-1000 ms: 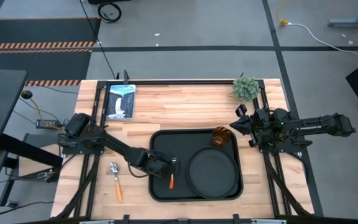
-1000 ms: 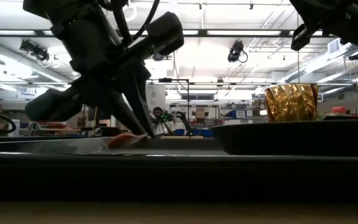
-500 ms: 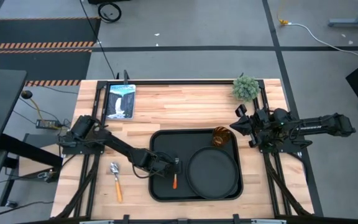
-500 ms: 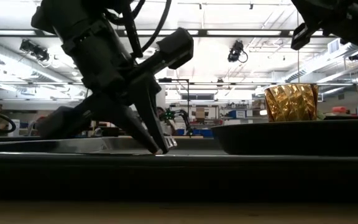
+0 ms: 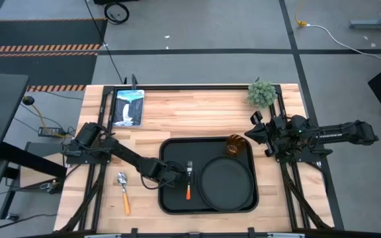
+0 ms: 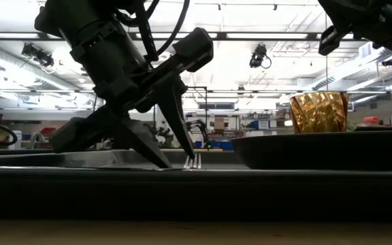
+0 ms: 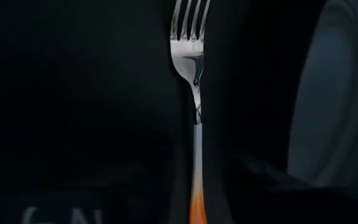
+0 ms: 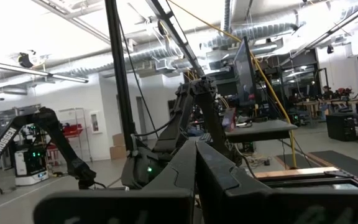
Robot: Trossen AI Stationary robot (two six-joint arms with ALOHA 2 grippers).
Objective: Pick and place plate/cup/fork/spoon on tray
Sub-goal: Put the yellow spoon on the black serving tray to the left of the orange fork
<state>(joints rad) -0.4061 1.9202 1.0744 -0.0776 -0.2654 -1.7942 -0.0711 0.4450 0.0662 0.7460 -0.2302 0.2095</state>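
The left claw (image 5: 182, 176) stands spread wide over the large black rectangular tray (image 5: 172, 198), the small red-orange-handled fork (image 5: 188, 180) lying flat just ahead of its tips. The low view shows both fingers (image 6: 181, 126) splayed apart; the left wrist view shows silver tines beside the round black plate (image 7: 331, 93). The right claw (image 5: 251, 132), pressed closed, waits off-tray.

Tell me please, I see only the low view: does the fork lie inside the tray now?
Observer: Yes. From above, the fork lies on the tray, left of the plate.
Operator: Does the left gripper hold it?
Observer: No. The left gripper is open, and its wrist view shows the fork lying flat, nothing pinching it.
Operator: And the spoon?
Observer: The spoon lies on the table, left of the tray.
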